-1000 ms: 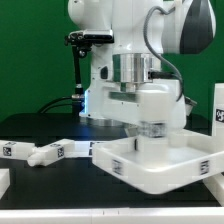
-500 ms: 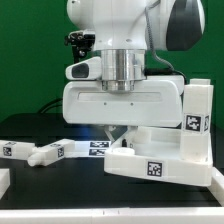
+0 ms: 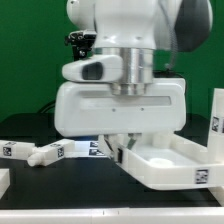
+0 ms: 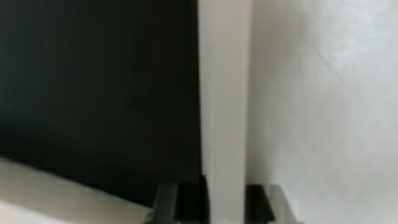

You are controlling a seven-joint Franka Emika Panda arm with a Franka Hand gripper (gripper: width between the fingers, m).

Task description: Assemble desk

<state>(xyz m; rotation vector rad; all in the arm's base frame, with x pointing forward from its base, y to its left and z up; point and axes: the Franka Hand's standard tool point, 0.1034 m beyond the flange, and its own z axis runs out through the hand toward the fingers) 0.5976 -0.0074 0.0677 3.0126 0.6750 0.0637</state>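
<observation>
The desk's white rimmed tabletop [image 3: 165,165] lies low on the exterior view's right, a tag on its front rim. My gripper [image 3: 120,148] hangs under the big white hand and is shut on the tabletop's rim partway along its left side. In the wrist view the rim wall [image 4: 226,90] runs as a white strip straight between my dark fingers [image 4: 171,204], with my gripper [image 4: 221,206] closed on it. The panel's inside [image 4: 329,100] lies beside it. Two white tagged legs [image 3: 58,152] lie on the black table at the exterior view's left.
One of the tagged white legs [image 3: 14,150] lies at the far left edge. A white upright part with a tag [image 3: 217,122] stands at the right edge. A white piece [image 3: 3,181] shows at the bottom left corner. The marker board [image 3: 94,147] lies behind the legs.
The hand has turned and risen slightly over the table. The tabletop has swung with it and now lies flatter, its open side up, further to the exterior view's right.
</observation>
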